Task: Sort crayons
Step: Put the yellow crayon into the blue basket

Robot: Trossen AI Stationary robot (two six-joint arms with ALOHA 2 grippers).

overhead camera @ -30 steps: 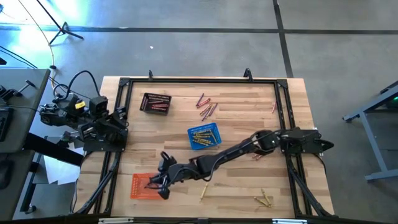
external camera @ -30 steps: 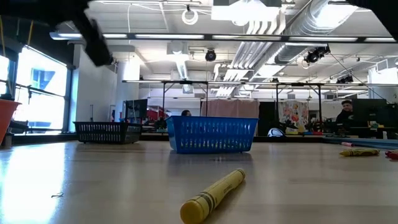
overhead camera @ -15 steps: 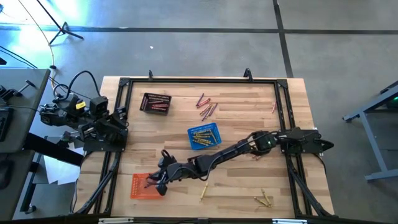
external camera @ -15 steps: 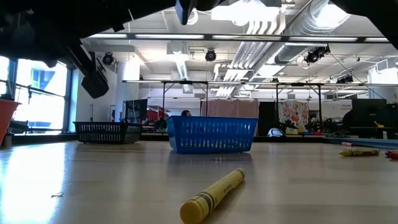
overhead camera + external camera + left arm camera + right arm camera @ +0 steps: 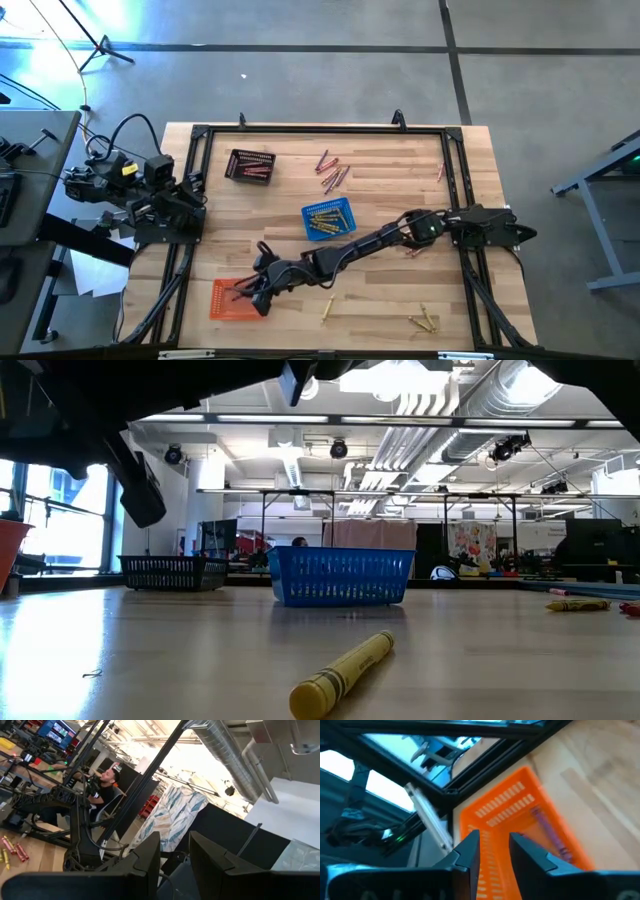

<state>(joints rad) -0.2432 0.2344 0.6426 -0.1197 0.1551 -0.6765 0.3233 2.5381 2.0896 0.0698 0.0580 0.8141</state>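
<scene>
My right gripper [image 5: 258, 296] hangs over the orange mesh basket [image 5: 230, 299] at the table's near left, fingers close together with nothing between them [image 5: 494, 851]. A purple crayon [image 5: 551, 834] lies in that basket. A yellow crayon [image 5: 326, 309] lies on the table near the front edge and shows large in the low view [image 5: 345, 672]. More yellow crayons [image 5: 425, 322] lie at the near right and red-pink ones [image 5: 332, 172] at the far middle. My left gripper [image 5: 174, 855] is parked at the table's left edge, part open and empty.
A blue basket [image 5: 328, 220] holding yellow crayons stands mid-table. A black basket [image 5: 250, 165] holding red crayons stands at the far left. Single red crayons lie at the right [image 5: 439, 172] and under my right arm [image 5: 412, 252]. A black frame [image 5: 320, 128] rims the table.
My right gripper has come down lower over the orange basket, staying at the table's near left; its arm now fills more of the low view's top.
</scene>
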